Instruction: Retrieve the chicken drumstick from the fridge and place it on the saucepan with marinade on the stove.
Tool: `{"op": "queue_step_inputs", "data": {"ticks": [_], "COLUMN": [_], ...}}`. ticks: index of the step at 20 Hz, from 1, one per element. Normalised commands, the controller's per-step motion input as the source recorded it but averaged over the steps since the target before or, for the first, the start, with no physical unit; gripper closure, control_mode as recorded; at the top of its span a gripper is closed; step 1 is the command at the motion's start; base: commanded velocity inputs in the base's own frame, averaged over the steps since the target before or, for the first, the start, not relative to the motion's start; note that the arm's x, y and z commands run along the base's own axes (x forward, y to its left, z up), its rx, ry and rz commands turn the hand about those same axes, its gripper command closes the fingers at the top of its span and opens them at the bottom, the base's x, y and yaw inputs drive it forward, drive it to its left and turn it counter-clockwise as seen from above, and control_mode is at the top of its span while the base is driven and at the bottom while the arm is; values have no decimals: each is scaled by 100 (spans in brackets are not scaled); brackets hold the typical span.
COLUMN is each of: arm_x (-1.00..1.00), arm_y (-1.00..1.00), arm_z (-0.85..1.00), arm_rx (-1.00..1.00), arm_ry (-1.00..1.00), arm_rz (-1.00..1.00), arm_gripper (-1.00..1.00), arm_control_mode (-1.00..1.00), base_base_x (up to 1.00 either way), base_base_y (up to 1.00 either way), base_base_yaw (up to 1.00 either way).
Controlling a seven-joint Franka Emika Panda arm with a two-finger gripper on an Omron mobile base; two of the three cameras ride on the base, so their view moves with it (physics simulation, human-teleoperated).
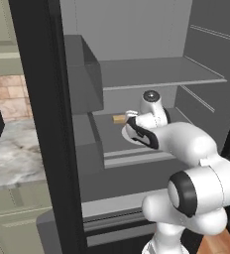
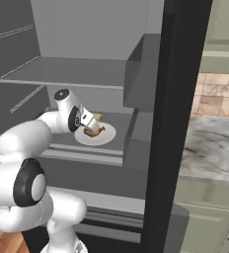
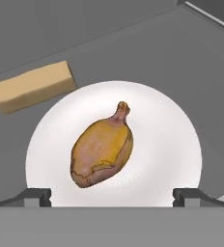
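Observation:
The fridge (image 1: 137,69) stands open, its pale grey shelves in front of me. On a middle shelf a white plate (image 3: 181,125) carries the chicken drumstick (image 3: 103,152), golden-brown and lumpy, with its bone end pointing away from me. My gripper (image 3: 113,197) hovers just above the plate's near side, open, one fingertip on each side of the drumstick and nothing between them. From the right base view the gripper (image 2: 92,124) is tilted down over the drumstick (image 2: 93,132) and the plate (image 2: 108,136). The saucepan and the stove are out of view.
A pale tan block (image 3: 34,87) lies on the shelf behind the plate, to its left. An upper shelf (image 1: 156,74) hangs over my hand. The black fridge door edge (image 1: 47,124) stands at the left, with a marble counter (image 1: 13,154) beyond it.

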Motion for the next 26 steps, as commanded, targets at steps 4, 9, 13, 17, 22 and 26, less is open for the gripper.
{"op": "queue_step_inputs", "data": {"ticks": [4,9,13,17,22,26], "arm_x": [40,31,24,5,0,1], "arm_y": [0,0,0,0,0,0], "arm_z": [-18,-12,-18,-1,-13,-33], "arm_rx": [1,3,3,5,1,0], "arm_ry": [0,1,2,9,5,0], "arm_rz": [-7,-4,-4,-4,-4,-3], "arm_gripper": [-100,-100,-100,-100,-100,-100], "arm_control_mode": [-100,-100,-100,-100,-100,-100], "base_base_x": [0,0,0,0,0,0], "base_base_y": [0,0,0,0,0,0], "base_base_yaw": [0,0,0,0,0,0]}}
